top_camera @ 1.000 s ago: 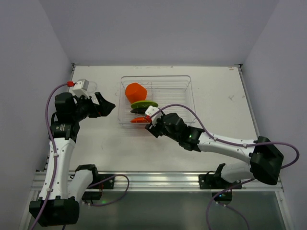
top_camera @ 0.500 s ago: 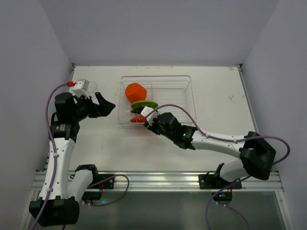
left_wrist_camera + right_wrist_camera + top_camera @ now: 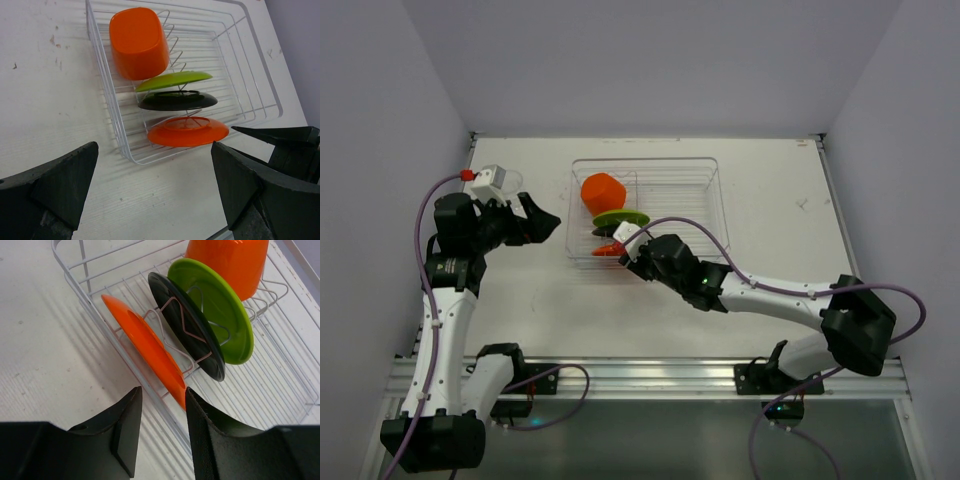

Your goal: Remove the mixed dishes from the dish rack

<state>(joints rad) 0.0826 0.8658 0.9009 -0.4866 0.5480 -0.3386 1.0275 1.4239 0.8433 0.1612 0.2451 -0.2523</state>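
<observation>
From the right wrist: orange cup (image 3: 227,260) cropped at twelve o'clock, upper part out of frame. Dish rack (image 3: 280,360) running off past three o'clock. Right gripper (image 3: 162,390) cut at six o'clock, contact with the orange plate (image 3: 145,345) rim impossible to tell.

From the left wrist: left gripper (image 3: 155,145) cropped at seven and five o'clock, right gripper clipped at four o'clock.

From above: orange plate largely hidden behind the right gripper, black plate (image 3: 603,232) only a dark sliver.

A white table (image 3: 770,180) fills the view, scuffed at two o'clock — a small dark mark (image 3: 802,203). Pale lilac walls (image 3: 650,60) close it from nine through three — an aluminium rail (image 3: 650,375) runs at six.
</observation>
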